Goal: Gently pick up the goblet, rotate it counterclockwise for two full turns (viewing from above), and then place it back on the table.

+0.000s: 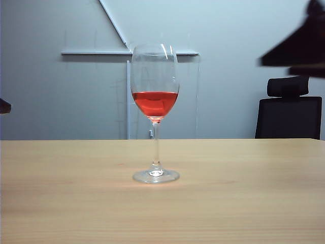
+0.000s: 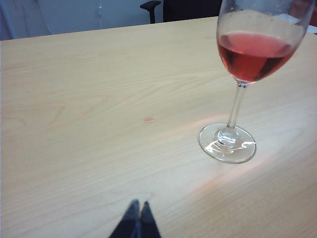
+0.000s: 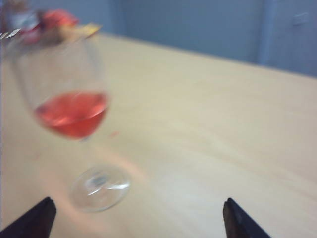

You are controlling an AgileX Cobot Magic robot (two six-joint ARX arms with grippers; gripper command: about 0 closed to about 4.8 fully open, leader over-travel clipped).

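Goblet: upright on its round foot, untouched, clear of both grippers; red liquid low in the bowl, thin stem straight.
Right gripper: fingers spread wide apart, nothing between them; two dark fingertips low at the edges of the right wrist view, hanging above bare wood.
Ahead of right gripper: goblet foot just beyond the gap between the fingertips, nearer the left one; bowl higher up, blurred.
Right arm in exterior view: dark blurred shape high at the upper right, well above and to the side of the glass.
Left gripper: fingertips pressed together, holding nothing, poised over the wood.
Ahead of left gripper: goblet foot forward and off to one side, near but apart; bowl above it partly cut by the frame edge.
Ahead of left gripper, left of the glass in its view: small pinkish spot on the wood, nature unclear.
Left arm in exterior view: only a dark sliver at the left edge.
Counter: light beige wood grain, carrying the glass near its middle.
Beyond counter: black office chair behind the far edge on the right gripper's side; pale wall behind.
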